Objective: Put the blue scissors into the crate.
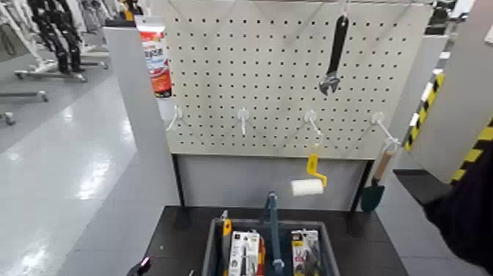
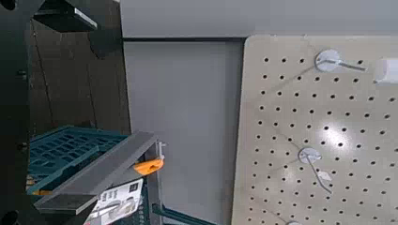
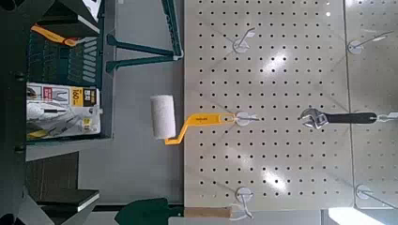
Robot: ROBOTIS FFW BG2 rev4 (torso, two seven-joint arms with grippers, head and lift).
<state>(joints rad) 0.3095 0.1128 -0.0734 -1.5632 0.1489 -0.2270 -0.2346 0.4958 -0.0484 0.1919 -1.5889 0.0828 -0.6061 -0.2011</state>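
Blue scissors not identifiable in the head view, whether hanging or among the cards in the crate (image 1: 216, 249); direction, long axis and nearer arm impossible to tell. In the left wrist view, left gripper (image 2: 94, 112) beside the crate, jaws spread wide, pinching nothing. In the right wrist view, right gripper (image 3: 96, 112) also spread and empty, near the crate; scissors unconfirmed there too.

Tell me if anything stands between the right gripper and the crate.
Nothing visible does: past the open right gripper, its wrist view shows the crate unobstructed. The raised handle stands mid-crate, probably hindering only a crossing. I can't pick out the blue scissors.
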